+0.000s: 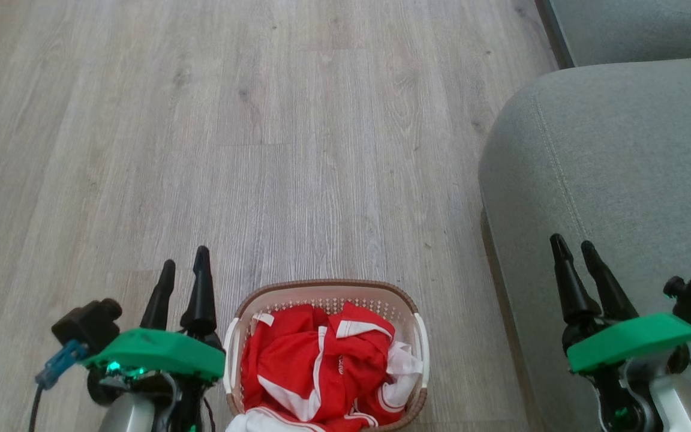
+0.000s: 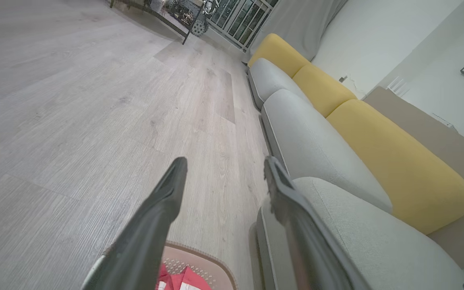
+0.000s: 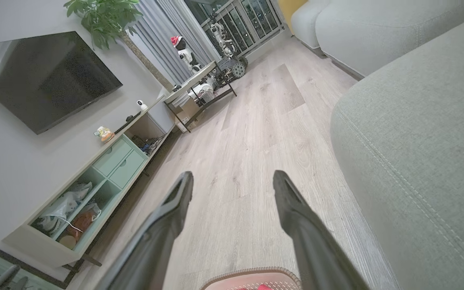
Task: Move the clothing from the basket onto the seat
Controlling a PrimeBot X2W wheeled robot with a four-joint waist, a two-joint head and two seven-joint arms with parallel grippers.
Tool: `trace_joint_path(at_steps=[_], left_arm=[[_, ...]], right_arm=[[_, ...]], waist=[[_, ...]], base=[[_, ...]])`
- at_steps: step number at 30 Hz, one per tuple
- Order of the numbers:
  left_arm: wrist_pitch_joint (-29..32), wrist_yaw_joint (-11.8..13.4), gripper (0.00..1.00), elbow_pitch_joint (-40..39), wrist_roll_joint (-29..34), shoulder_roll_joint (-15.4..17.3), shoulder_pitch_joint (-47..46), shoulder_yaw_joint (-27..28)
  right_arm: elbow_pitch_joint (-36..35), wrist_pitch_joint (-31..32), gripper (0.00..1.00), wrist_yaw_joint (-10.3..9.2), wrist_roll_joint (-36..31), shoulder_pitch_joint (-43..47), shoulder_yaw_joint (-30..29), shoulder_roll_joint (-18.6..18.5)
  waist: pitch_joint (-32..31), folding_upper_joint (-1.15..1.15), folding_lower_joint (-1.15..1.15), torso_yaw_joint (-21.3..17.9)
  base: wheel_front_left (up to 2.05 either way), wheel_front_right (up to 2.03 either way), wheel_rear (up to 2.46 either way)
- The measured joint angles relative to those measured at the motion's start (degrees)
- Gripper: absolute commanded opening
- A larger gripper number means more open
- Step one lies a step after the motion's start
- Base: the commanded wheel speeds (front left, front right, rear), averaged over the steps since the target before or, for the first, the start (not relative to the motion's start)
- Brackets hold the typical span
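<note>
I'd reach with the left gripper (image 1: 185,257) — swing it right over the basket (image 1: 327,284), drop the fingers into the middle of the heap and pinch a thick fold, so a garment lifts clear of the rim. Both grippers stand spread and empty. The clothing (image 1: 315,366) lies bunched in the basket, just right of the left gripper — the right gripper (image 1: 571,242) hangs over the seat (image 1: 621,150), well apart.
</note>
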Motion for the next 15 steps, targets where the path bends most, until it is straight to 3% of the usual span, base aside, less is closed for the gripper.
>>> trace_joint_path(at_steps=[15], left_arm=[[-2.7,1.5,1.0,-2.1,9.8,0.1,0.0,-2.6]], right_arm=[[-1.9,-2.5,1.0,0.0,-8.6,-0.5,2.1,-1.5]], waist=[[0.2,0.0,0.0,-0.1]], base=[[0.0,0.0,0.0]])
